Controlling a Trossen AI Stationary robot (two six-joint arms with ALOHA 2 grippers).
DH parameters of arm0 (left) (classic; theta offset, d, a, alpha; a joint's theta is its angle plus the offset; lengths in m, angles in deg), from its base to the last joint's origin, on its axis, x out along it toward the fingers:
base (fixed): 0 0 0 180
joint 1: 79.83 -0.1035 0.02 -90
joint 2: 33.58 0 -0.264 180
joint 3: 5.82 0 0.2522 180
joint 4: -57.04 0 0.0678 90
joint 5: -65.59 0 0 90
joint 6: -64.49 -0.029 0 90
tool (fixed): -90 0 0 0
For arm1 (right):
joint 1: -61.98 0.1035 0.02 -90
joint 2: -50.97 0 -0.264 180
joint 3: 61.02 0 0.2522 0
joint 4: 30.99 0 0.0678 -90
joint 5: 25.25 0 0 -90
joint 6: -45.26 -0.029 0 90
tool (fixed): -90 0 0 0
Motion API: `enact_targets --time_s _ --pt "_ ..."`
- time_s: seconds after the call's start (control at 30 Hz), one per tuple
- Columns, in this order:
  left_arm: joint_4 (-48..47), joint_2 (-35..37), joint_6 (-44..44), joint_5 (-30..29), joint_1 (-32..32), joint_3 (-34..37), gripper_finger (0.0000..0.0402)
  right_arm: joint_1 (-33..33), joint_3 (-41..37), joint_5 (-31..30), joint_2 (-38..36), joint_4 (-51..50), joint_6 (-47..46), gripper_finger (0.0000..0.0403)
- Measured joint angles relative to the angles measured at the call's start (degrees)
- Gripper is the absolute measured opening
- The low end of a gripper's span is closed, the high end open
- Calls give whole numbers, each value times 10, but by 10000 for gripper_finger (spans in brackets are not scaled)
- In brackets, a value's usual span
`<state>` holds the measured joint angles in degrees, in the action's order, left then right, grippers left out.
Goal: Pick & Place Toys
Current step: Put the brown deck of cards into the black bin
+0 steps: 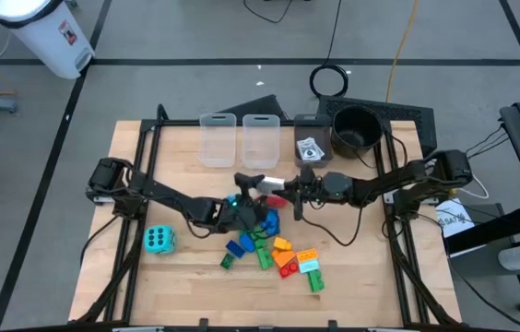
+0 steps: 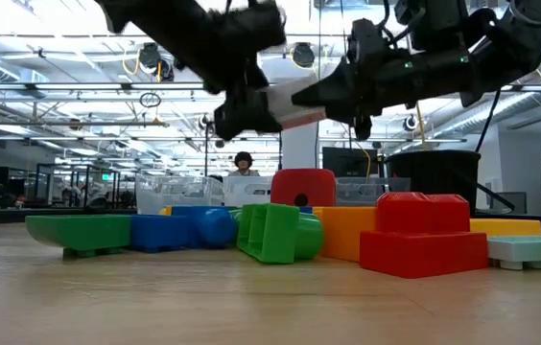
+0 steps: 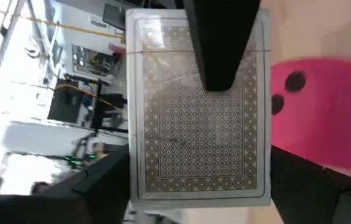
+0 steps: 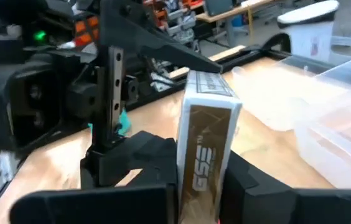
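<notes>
card box (image 4: 208, 140), "GSB" on edge

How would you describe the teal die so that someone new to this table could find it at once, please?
Start at the wooden table and find the heap of coloured bricks near its middle. The teal die sits alone on bare wood on the left arm's side of that heap. It is the only teal, black-dotted cube, larger than any brick.

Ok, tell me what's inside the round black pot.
Nothing can be made out inside the round black pot: the high view shows only a dark interior. The low view shows just its outer wall.
</notes>
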<state>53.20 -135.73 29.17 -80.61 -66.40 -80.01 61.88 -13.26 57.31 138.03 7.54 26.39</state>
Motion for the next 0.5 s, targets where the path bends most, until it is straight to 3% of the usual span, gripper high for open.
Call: enact_targets --time_s 0.1,0.3,0.43,0.5 --pt "-22 14 48 20 29 -2 384 2 1 15 -19 -26 11 35" --pt "-139 106 227 183 34 -1 329 11 1 12 -68 -83 49 35" --pt "-165 197 260 325 -6 53 299 6 2 -80 -104 -91 82 35" --pt "-121 247 260 387 -32 101 288 0 2 -135 -121 -111 112 35"
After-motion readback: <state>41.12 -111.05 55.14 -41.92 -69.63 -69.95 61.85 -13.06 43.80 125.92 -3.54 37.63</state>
